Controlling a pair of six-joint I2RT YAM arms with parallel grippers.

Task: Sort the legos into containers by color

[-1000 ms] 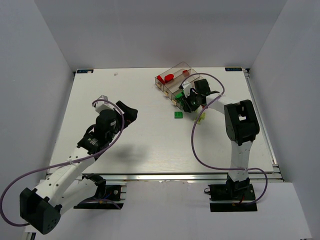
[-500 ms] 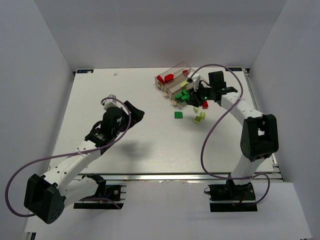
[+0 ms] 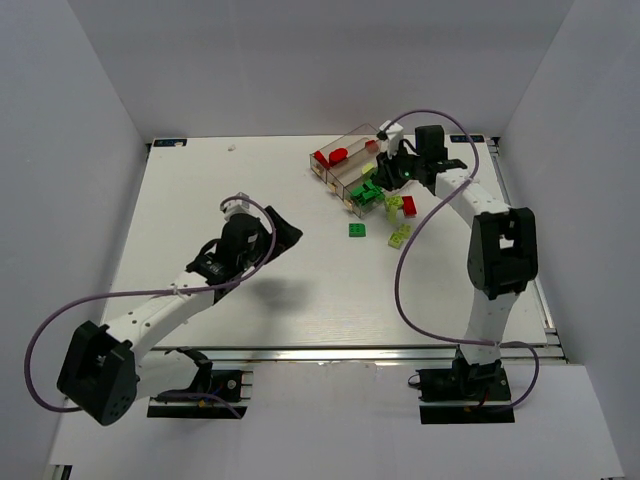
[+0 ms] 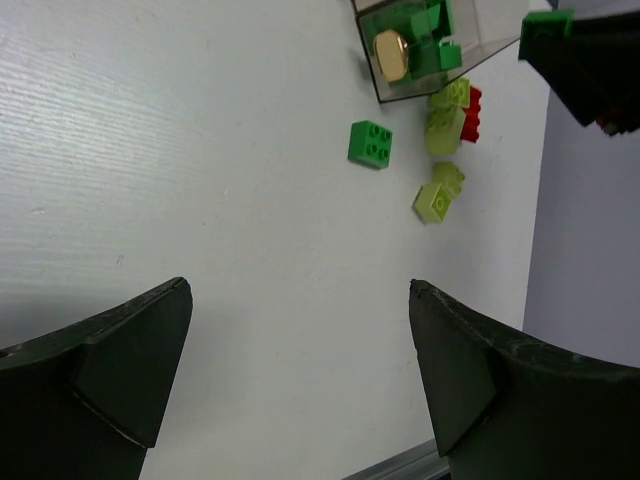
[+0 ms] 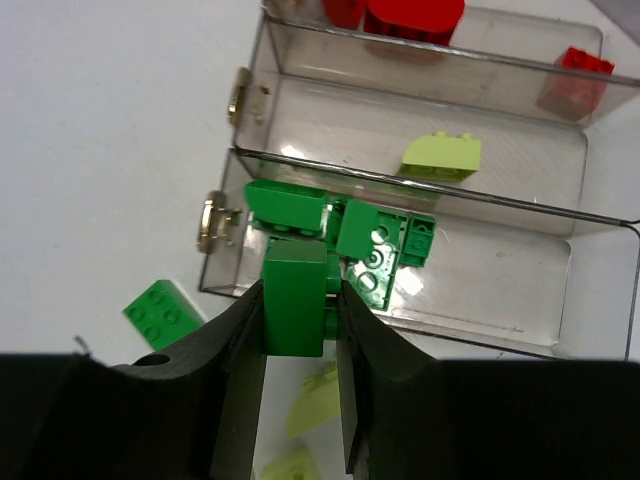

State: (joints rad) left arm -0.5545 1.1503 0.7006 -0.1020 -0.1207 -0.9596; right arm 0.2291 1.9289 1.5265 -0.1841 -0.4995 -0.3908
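Observation:
My right gripper [image 5: 298,292] is shut on a dark green lego [image 5: 295,290], held over the near end of the containers [image 5: 420,195], a clear three-part tray [image 3: 345,178]. The near compartment holds green legos [image 5: 385,245], the middle one a lime lego [image 5: 440,157], and the far one red legos [image 5: 412,15]. On the table lie a green lego [image 3: 357,230], lime legos [image 3: 400,235] and a red lego [image 3: 409,206]. My left gripper [image 4: 298,290] hangs open over bare table, well to the left of them.
Brass latches [image 5: 213,222] stick out from the tray's end wall. The table's right edge [image 3: 520,230] runs close behind the right arm. The right arm's purple cable [image 3: 400,270] loops over the table beside the loose bricks.
My right arm swung up from the loose bricks to the tray's near end, still holding the green lego. My left arm reached further right towards the middle of the table, jaws still open.

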